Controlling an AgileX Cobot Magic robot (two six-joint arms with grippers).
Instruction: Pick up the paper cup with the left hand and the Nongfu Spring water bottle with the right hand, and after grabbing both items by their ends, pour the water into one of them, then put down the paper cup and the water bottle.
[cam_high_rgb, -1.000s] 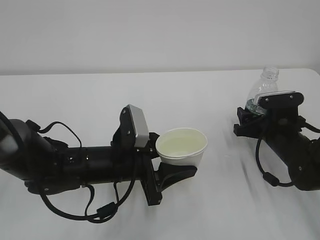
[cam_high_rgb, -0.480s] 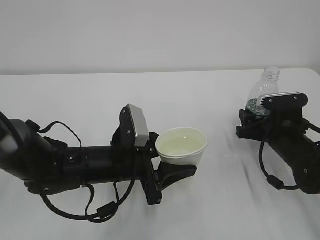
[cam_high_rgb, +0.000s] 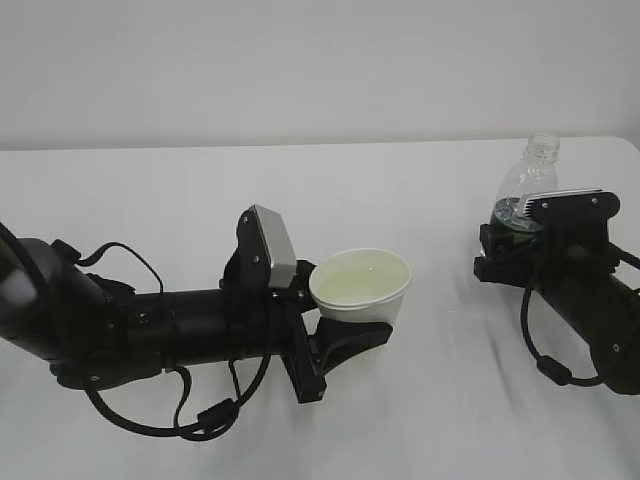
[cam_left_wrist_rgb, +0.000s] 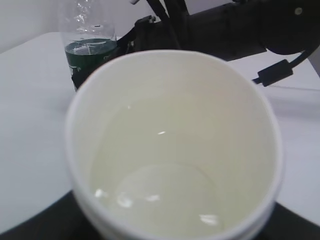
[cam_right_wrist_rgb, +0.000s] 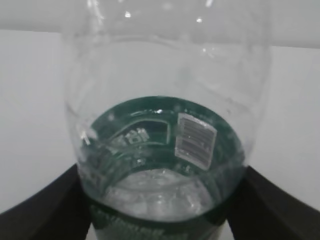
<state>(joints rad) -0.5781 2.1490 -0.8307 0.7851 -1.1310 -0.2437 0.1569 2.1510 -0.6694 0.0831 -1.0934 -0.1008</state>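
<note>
The white paper cup (cam_high_rgb: 362, 290) stands upright in my left gripper (cam_high_rgb: 352, 328), which is shut on its lower part just above the table. Clear water (cam_left_wrist_rgb: 155, 170) lies in the cup (cam_left_wrist_rgb: 175, 90), filling part of it. At the far right, my right gripper (cam_high_rgb: 512, 238) is shut on the Nongfu Spring water bottle (cam_high_rgb: 527, 180) at its green label band, and the bottle stands upright with no cap. The right wrist view shows the bottle (cam_right_wrist_rgb: 160, 90) between black fingers (cam_right_wrist_rgb: 35, 210), with a little water (cam_right_wrist_rgb: 160, 200) low inside. The bottle (cam_left_wrist_rgb: 90, 50) also shows beyond the cup.
The white table (cam_high_rgb: 200, 190) runs to a plain white wall behind; its back right corner (cam_high_rgb: 625, 142) is close to the bottle. Both black arms lie low over the table, with loose cables (cam_high_rgb: 190, 425) under the left one.
The right arm has drifted slightly to the right with the bottle. The left gripper and cup have shifted a little left and up. Both grips are unchanged.
</note>
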